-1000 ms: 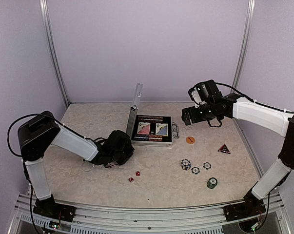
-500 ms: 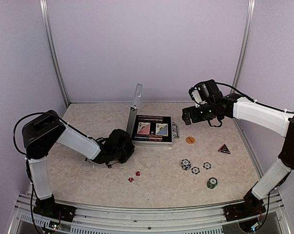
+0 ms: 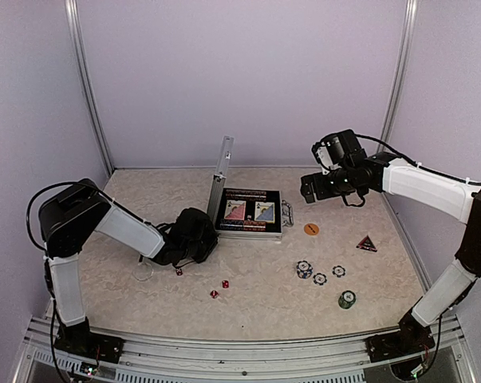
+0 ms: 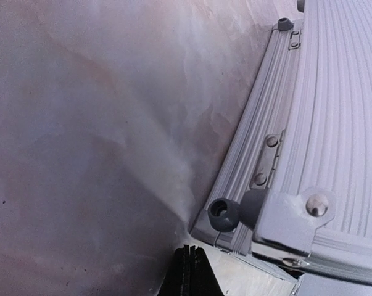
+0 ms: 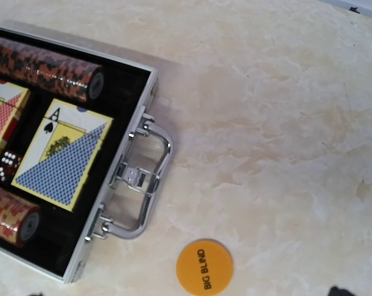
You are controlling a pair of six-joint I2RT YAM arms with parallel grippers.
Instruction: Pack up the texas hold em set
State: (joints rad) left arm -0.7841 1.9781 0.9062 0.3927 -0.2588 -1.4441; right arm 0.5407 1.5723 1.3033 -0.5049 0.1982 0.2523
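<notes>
Beige marbled table [image 3: 128, 199], plain lilac walls [image 3: 240, 80]. Open silver case [image 3: 248, 214] sits centre-back, with chips [image 3: 304, 269] and dice [image 3: 225, 283] loose in front. Left gripper [image 4: 189, 266] fingers together beside the case. Right gripper [image 3: 308, 190] spread wide, empty.

Top view: bright, even, diffuse, soft shadows | left wrist: dimmer, surface [image 4: 81, 123] hazy and shaded at lower left, pale sheen on ribbed case [image 4: 340, 111] | right wrist: bright, sharp, mild glare on handle [image 5: 150, 185].
</notes>
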